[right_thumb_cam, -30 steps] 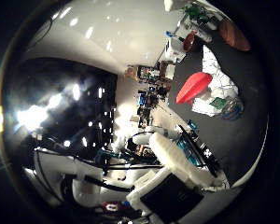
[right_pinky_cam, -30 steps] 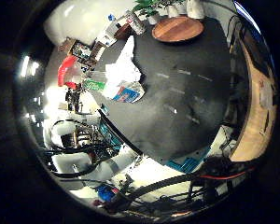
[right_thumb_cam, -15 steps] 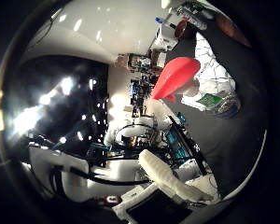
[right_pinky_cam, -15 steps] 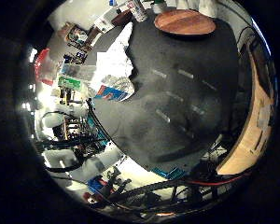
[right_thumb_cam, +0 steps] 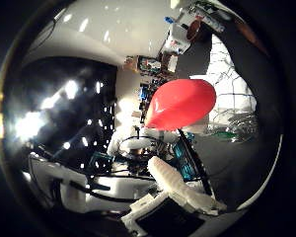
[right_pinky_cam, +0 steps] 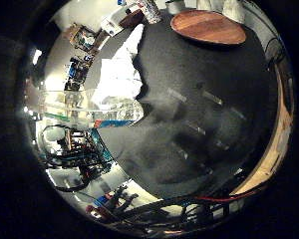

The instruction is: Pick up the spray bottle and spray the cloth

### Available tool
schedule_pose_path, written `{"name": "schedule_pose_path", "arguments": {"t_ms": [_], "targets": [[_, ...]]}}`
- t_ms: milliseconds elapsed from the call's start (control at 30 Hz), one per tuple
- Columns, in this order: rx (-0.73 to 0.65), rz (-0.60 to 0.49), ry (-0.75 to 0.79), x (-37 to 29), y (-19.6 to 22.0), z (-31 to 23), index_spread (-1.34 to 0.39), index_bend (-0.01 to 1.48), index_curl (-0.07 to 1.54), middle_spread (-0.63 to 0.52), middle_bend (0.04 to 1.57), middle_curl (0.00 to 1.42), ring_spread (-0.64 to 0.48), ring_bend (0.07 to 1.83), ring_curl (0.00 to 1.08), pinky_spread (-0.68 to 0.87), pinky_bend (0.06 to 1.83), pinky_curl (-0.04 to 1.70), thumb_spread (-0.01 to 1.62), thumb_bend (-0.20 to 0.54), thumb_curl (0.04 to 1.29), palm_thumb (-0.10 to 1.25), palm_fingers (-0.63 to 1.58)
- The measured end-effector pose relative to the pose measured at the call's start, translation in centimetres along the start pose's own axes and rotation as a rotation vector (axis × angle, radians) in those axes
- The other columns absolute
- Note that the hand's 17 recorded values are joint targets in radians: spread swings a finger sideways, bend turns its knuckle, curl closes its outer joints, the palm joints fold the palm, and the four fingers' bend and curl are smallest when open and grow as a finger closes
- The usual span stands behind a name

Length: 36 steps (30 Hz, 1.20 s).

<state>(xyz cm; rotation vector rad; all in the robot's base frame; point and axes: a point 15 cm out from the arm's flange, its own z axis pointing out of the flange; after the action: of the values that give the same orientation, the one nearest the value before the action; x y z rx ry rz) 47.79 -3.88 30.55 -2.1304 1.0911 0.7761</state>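
Bench [right_pinky_cam: 199, 149]: dark top, spread out before the palm. Cloth [right_pinky_cam: 120, 79]: white, crumpled, lying on the bench beyond the bottle. Wooden tray [right_pinky_cam: 209, 27]: oval, at the bench's far edge; in both views. Spray bottle [right_pinky_cam: 94, 110]: clear body standing on the bench beside the cloth, close to the palm; its red head [right_thumb_cam: 180, 104] looms large in the thumb view only. Hand [right_thumb_cam: 182, 187]: white finger reaching in; grasp cannot be told.
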Motion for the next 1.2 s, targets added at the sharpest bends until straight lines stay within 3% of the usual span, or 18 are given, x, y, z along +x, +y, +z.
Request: {"name": "schedule_pose_path", "arguments": {"t_ms": [733,867,1067,1200], "targets": [[-0.052,-0.037,-0.059,-1.5,-1.7,4.0,-0.37,0.15,0.26,0.03,0.21,0.32,0.04,0.22,0.28,0.29,0.33,0.33,0.96,-0.027,0.30,0.57,0.07],[-0.050,-0.031,-0.096,-2.2,-1.5,5.2,-0.35,0.13,0.24,0.00,0.24,0.33,0.02,0.29,0.29,0.27,0.36,0.33,0.96,-0.027,0.30,0.57,0.15],[-0.066,-0.021,-0.138,-2.3,-0.7,6.7,-0.28,0.13,0.21,-0.03,0.41,0.39,-0.02,0.45,0.32,0.12,0.41,0.33,0.97,-0.022,0.30,0.60,0.32],[-0.080,-0.028,-0.151,-2.6,-0.7,7.3,-0.24,0.16,0.22,-0.10,0.51,0.44,-0.09,0.63,0.36,-0.09,0.49,0.33,0.98,-0.021,0.30,0.63,0.52]]}}
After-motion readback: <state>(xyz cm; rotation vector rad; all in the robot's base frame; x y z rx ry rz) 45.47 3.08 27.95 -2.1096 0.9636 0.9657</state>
